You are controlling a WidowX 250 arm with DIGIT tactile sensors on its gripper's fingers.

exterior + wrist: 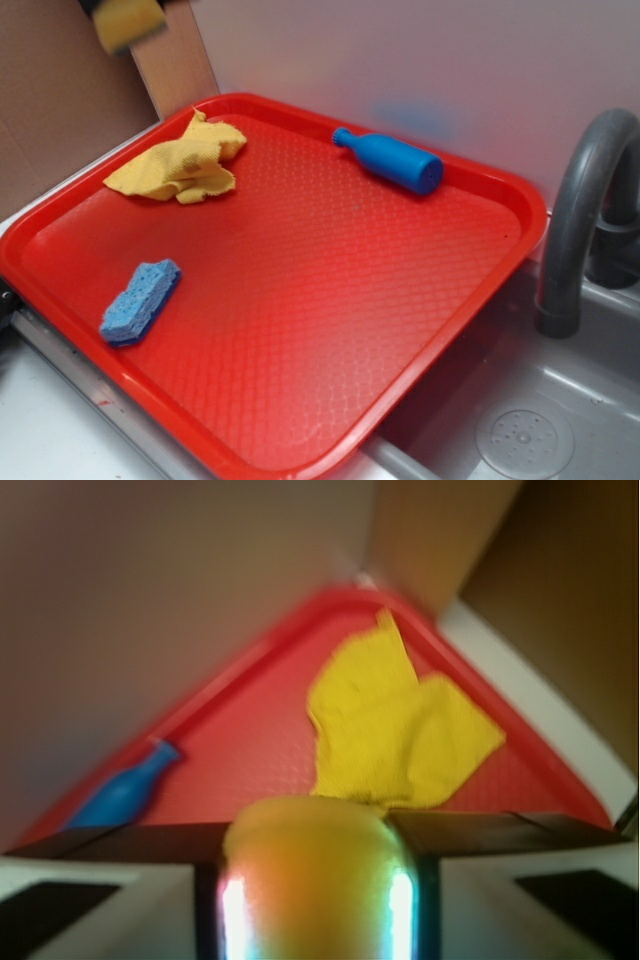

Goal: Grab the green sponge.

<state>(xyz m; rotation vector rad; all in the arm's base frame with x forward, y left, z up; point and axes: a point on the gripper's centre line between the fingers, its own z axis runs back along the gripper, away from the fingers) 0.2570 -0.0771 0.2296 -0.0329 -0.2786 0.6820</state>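
The green sponge (127, 22) was off the tray, held high at the top left edge of the exterior view, above the tray's far left corner. There it showed as a blurred yellow foam block with a dark strip along its top. In the wrist view the same sponge (312, 865) filled the lower centre as a rounded yellow lump, its surface smooth and soft-looking, though the picture was out of focus. The gripper (315, 910) was pinched on it: dark fingers (205, 910) stood tight against each side of the foam, with bright glints where foam met finger.

The red plastic tray (330, 330) was a rounded rectangle with a raised rim and a fine embossed diamond pattern over its floor. It sat partly over a grey sink basin (560, 400), whose moulded drain disc showed at the lower right, beside a curved grey faucet (585, 210).

Three things lay in the tray. A yellow cloth (182, 160) with a woven, pebbled texture lay crumpled near the far left corner, one point of it reaching toward the rim. A blue sponge (141, 301), a porous rectangle with uneven edges, lay flat near the left rim, well apart from the cloth. A blue plastic bottle (392, 160), smooth, with a narrow neck, lay on its side near the far rim.
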